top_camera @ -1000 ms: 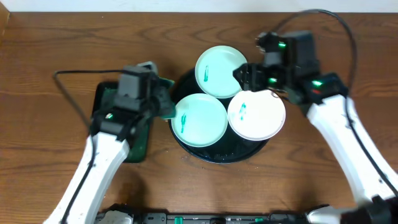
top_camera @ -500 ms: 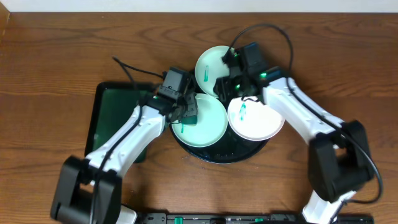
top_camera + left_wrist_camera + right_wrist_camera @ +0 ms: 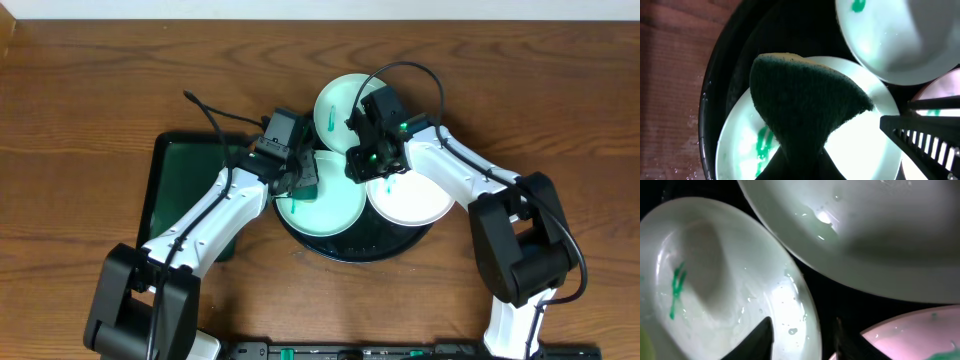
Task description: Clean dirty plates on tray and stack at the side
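The round black tray (image 3: 352, 250) holds three small plates. The back plate (image 3: 340, 100) and the right plate (image 3: 415, 205) carry teal smears. The front-left plate (image 3: 335, 205) has a smear too (image 3: 761, 144). My left gripper (image 3: 303, 183) is shut on a dark green sponge (image 3: 802, 100) held over that plate (image 3: 865, 150). My right gripper (image 3: 358, 163) is open, its jaws either side of the same plate's rim (image 3: 807, 310), one finger over the plate, one over the tray. The plate's smear (image 3: 676, 287) shows in the right wrist view.
A rectangular dark green tray (image 3: 185, 195) lies left of the black tray on the wooden table (image 3: 100, 90). The right gripper's finger (image 3: 925, 135) shows in the left wrist view beside the sponge. Both arms crowd the tray's middle.
My right gripper has dropped and moved left from the back plate to the front-left plate's rim. My left gripper came in from the green tray earlier and has since dropped over the front-left plate.
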